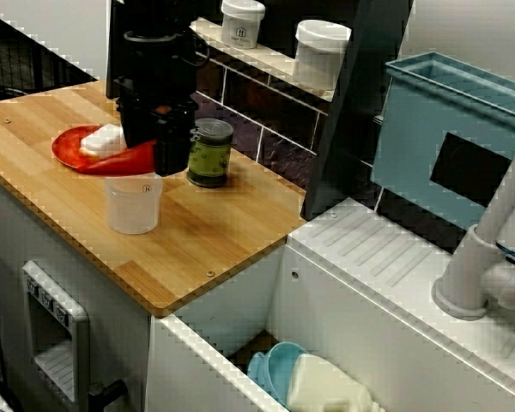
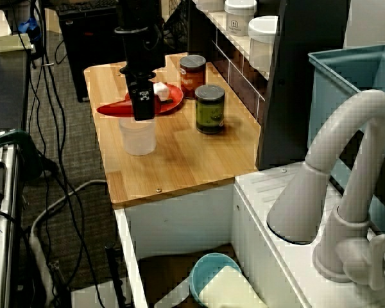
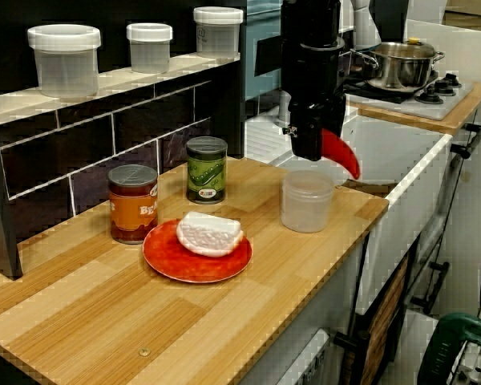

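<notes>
My black gripper [image 3: 311, 151] hangs point-down just above a translucent plastic cup [image 3: 306, 200] near the counter's edge. It is shut on a curved red pepper-like piece [image 3: 342, 154] that sticks out sideways over the cup's rim. In the view over the faucet, the gripper [image 2: 143, 113] holds the red piece [image 2: 114, 109] straight above the cup [image 2: 138, 136]. From the front, the gripper [image 1: 165, 165] and red piece [image 1: 124, 160] partly hide a red plate [image 1: 64, 146] carrying a white block [image 1: 103, 140]. A green can [image 1: 210, 152] stands close beside the gripper.
An orange jar [image 3: 133, 203] stands by the tiled wall, with lidded tubs [image 3: 64, 60] on the shelf above. A sink [image 1: 326, 378] with a blue bowl, a white faucet [image 2: 346, 186] and a blue bin [image 1: 451, 129] lie past the counter. A pot [image 3: 397, 64] sits on the stove.
</notes>
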